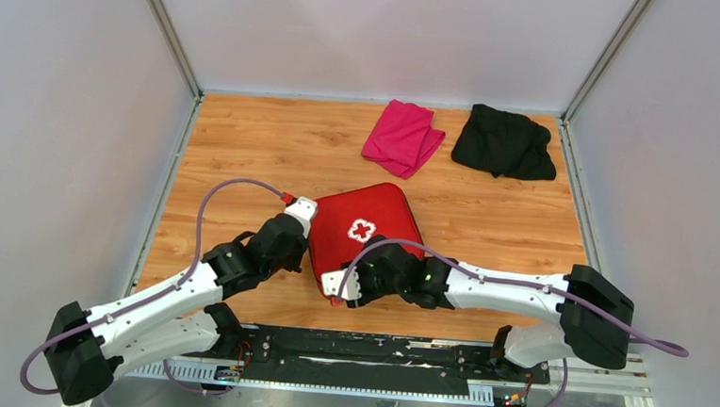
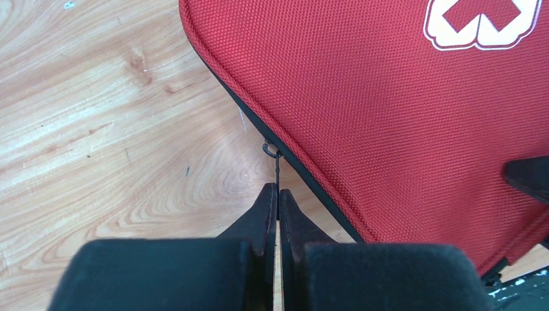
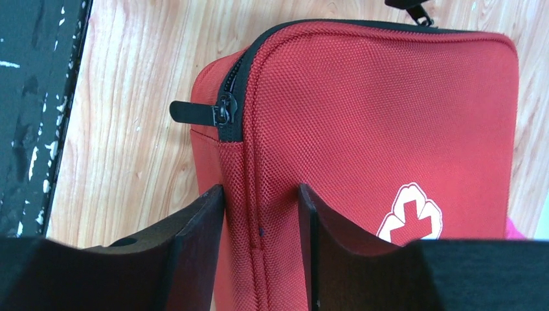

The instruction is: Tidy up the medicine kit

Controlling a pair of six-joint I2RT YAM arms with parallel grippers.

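Note:
The red medicine kit (image 1: 364, 232) lies closed on the wooden table, its white cross emblem (image 1: 362, 230) facing up. My left gripper (image 1: 306, 221) sits at the kit's left edge. In the left wrist view it (image 2: 278, 191) is shut on a thin black zipper pull (image 2: 277, 170) that hangs from a small ring on the kit's black zip line (image 2: 304, 178). My right gripper (image 1: 350, 280) is at the kit's near corner. Its fingers (image 3: 261, 191) straddle the red seamed edge (image 3: 256, 214), fabric filling the gap between them. A second zipper slider with a black tab (image 3: 194, 111) lies just beyond.
A folded pink cloth (image 1: 403, 137) and a crumpled black cloth (image 1: 505, 142) lie at the back of the table. The black base rail (image 1: 375, 351) runs along the near edge, close behind the right gripper. Grey walls enclose three sides.

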